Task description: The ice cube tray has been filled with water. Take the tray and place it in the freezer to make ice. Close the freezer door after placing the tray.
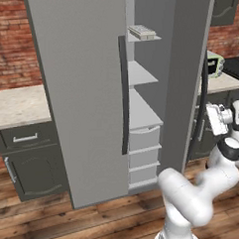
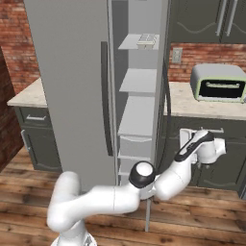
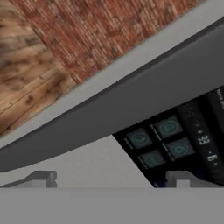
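The ice cube tray (image 1: 142,31) lies on the top shelf inside the freezer (image 1: 143,75). Beside the freezer door (image 3: 144,94), the fingers (image 3: 113,177) stand wide and hold nothing. From the hand, its black dispenser panel (image 3: 175,140) shows close.

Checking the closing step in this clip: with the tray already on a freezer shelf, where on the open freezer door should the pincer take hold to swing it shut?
Probably no grip is needed: the freezer door stands edge-on, its panel face turned away from the compartment. Its long dark vertical handle is the graspable part, approached from that outer side, where the open pincer already sits. Pushing flat on that face may do. The ice cube tray lies on the top shelf.
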Tool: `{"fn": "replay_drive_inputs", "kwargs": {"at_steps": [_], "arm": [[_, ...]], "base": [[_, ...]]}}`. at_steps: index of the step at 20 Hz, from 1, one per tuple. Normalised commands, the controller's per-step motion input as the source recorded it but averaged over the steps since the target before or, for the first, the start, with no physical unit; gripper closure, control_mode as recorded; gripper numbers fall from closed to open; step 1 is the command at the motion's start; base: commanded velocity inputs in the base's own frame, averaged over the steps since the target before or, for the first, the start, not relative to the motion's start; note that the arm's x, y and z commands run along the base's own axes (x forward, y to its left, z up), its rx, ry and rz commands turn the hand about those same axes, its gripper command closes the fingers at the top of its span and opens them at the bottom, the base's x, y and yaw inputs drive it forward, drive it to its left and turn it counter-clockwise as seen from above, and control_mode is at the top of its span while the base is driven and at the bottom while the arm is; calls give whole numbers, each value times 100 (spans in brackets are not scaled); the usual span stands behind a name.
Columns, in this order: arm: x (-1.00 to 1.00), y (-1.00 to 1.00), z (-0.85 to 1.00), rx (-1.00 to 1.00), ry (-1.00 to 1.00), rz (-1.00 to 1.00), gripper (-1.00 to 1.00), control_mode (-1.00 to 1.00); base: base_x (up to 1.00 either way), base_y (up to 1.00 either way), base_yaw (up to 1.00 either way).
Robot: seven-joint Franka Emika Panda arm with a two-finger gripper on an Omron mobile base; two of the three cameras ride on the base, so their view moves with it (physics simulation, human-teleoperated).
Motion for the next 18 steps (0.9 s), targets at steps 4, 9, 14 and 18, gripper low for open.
{"fn": "replay_drive_inputs", "kwargs": {"at_steps": [4,9,14,18], "arm": [[72,48,-60,4,-5,2,-100,-100],[34,77,-62,5,-3,11,-100,-100],[-5,100,-71,1,-7,29,-100,-100],[-30,100,-68,-3,-16,35,-100,-100]], "base": [[0,0,0],[0,0,0],[0,0,0],[0,0,0]]}}
